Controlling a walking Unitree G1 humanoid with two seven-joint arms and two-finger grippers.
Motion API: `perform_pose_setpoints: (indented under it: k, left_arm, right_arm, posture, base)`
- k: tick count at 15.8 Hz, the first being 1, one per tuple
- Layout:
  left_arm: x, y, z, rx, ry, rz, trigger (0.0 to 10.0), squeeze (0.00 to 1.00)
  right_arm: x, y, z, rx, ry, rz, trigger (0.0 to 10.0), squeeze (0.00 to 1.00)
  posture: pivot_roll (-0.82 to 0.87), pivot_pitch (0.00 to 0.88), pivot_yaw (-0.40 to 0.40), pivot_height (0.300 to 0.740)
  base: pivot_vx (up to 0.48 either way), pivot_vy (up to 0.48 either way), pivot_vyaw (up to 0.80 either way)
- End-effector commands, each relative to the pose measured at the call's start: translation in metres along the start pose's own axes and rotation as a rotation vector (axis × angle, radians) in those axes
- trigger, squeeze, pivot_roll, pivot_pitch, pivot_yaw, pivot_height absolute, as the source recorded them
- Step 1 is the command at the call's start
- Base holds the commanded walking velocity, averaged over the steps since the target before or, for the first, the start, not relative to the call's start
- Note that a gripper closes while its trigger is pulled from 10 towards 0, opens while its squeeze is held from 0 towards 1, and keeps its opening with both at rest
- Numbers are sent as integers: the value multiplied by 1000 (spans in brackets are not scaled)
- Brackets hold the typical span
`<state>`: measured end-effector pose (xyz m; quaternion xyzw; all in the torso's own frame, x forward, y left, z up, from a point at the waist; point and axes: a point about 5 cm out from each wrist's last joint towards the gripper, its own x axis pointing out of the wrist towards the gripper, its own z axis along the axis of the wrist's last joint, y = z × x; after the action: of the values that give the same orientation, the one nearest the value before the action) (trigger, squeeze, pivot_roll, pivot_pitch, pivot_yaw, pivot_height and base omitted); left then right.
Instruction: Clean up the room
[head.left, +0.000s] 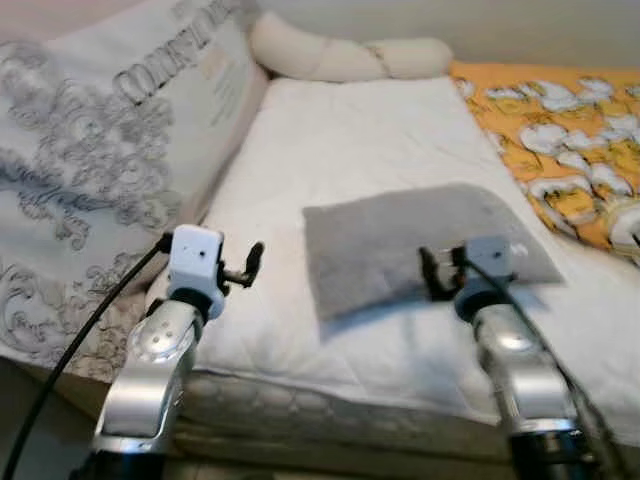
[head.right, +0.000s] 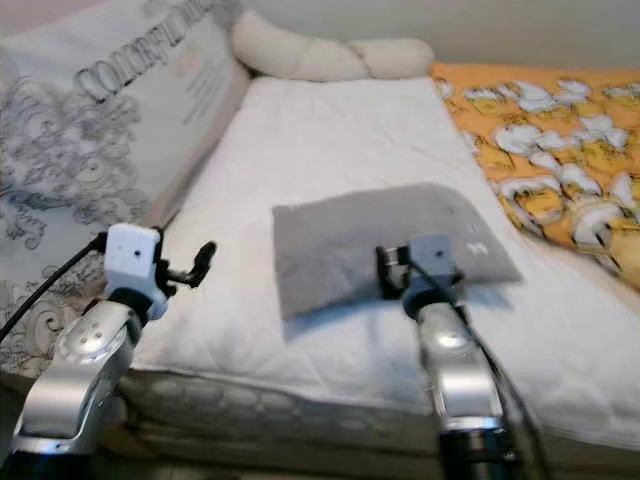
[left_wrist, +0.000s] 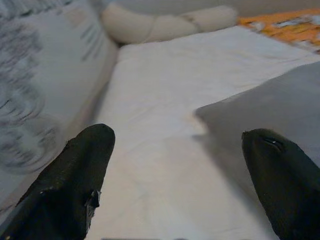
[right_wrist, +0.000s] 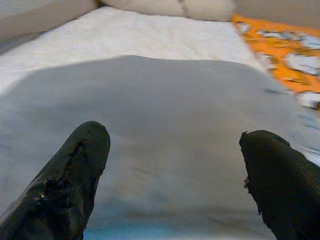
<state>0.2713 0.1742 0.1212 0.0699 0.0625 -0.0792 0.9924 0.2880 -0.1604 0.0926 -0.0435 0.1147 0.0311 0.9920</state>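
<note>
bed: white quilted mattress (head.left: 360, 150) takes up most of the head views, with its edge running just in front of the robot

grey pillow: flat grey pillow (head.left: 400, 245) lying on the white mattress near the front edge, a bit toward the robot's right, one corner pointing at the orange side

right gripper: right gripper (right_wrist: 175, 150) is moving well above the near edge of the grey pillow, fingers (right_wrist: 75, 170) spread wide apart with nothing between them. From the wrist cam the pillow spans the whole gap. The tips are well above the fabric, not touching it; the shot's kinda soft

left gripper: left gripper (left_wrist: 175, 165) is over the bare mattress just left of the pillow, also spread open and empty; the pillow's corner sits near its one finger (left_wrist: 280, 180)

big pillow: large white pillow with grey ornate print and lettering (head.left: 100, 170) propped up along the left side of the bed

knot cushion: cream braided/knotted cushion (head.left: 340, 55) at the far end of the mattress, by the wall

orange blanket: orange blanket with a white cartoon pattern (head.left: 560, 130) covering the right side, touching the mattress edge

cable: black cable (head.left: 70, 355) running down from the left wrist
</note>
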Motion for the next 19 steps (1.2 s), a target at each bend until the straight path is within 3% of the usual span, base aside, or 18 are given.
perform_pose_setpoints:
  k: [1, 11, 13, 14, 15, 18, 19]
  left_arm:
    - [1, 0, 2, 10, -5, -1, 10000, 0]
    - [-4, -7, -3, 22, 7, -35, 10000, 0]
    - [-6, -7, -3, 20, 1, -40, 10000, 0]
    - [-8, -8, -4, 28, 3, -50, 10000, 0]
    - [-8, -8, -3, 38, 4, -57, 10000, 0]
    - [-11, -12, -3, 62, 8, -97, 10000, 0]
    - [-13, -15, -4, 66, 16, -125, 10000, 0]
  right_arm:
    - [0, -2, 2, -4, -6, -2, 10000, 0]
    - [-5, -5, -6, 3, 17, -22, 10000, 0]
    - [-7, -9, -4, 59, 7, -10, 10000, 0]
    - [-8, -10, -4, 80, 4, -11, 10000, 910]
    - [-9, -8, -5, 89, 2, 0, 10000, 1000]
    - [-13, -8, -7, 93, -9, -17, 10000, 1000]
    - [-13, -14, -6, 141, -5, -73, 10000, 1000]
  posture:
    - [-9, 0, 18, 740]
    - [-14, 0, 26, 740]
    - [-20, 0, 34, 740]
    - [-7, 0, 27, 740]
    - [-4, 0, 26, 740]
    - [-11, 0, 34, 740]
    - [-6, 0, 33, 740]
  base:
    - [330, 0, 0]
    - [321, 0, 0]
    - [0, 0, 0]
    - [0, 0, 0]
    - [0, 0, 0]
    - [0, 0, 0]
    - [0, 0, 0]
